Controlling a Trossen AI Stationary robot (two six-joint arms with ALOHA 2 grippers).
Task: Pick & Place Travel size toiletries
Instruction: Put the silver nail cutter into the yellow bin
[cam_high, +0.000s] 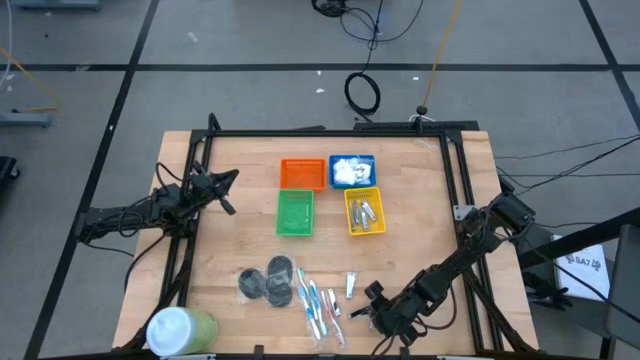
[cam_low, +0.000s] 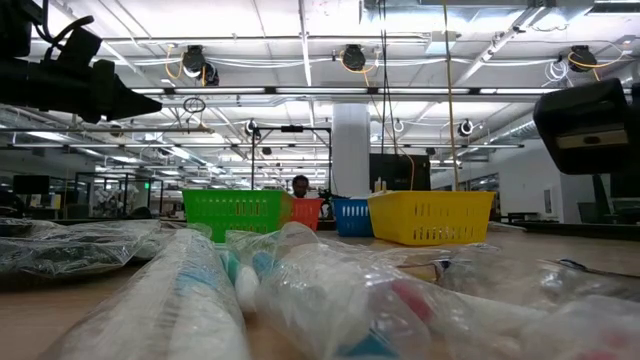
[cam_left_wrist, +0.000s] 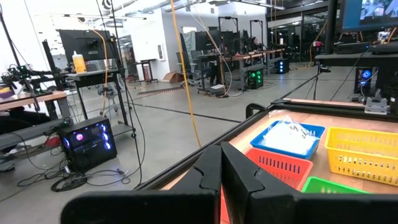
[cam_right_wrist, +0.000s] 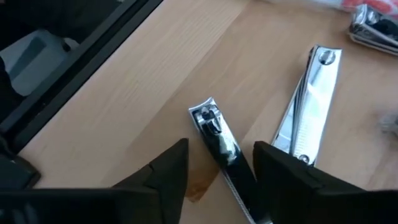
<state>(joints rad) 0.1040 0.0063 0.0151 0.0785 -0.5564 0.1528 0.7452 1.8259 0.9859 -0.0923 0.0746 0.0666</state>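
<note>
Right gripper (cam_right_wrist: 217, 168) is low over the near right part of the wooden table (cam_high: 420, 220), jaws straddling a small silver metal nail clipper (cam_right_wrist: 217, 140) lying flat on the wood. There is a visible gap on each side of the clipper, so the fingers are parted around it and not yet pressing on it. A second, longer silver nail clipper (cam_right_wrist: 309, 106) lies just beside the right-hand finger, at a clear angle to the first.

Left gripper (cam_left_wrist: 221, 180) is clenched on nothing, parked above the left side of the table and pointing toward the baskets.

Remaining toiletries: blue-pink-white toothbrushes (cam_high: 318, 303) and dark grey round discs (cam_high: 268, 280) lie near the front edge, to the left of the clippers. The yellow plastic basket (cam_high: 364, 211) at far centre already holds silver clippers.

Risks, as I judge them:
- The clipper is thin, flat and slick. If the fingertips do not reach right down to the wood, they may close above it or pinch only its upper lever, and it could skid out.
- The straddled clipper lies at a slant between the fingers, so closing may twist it rather than seat it.
- The outer finger is near the longer clipper and could nudge it or catch both.
</note>
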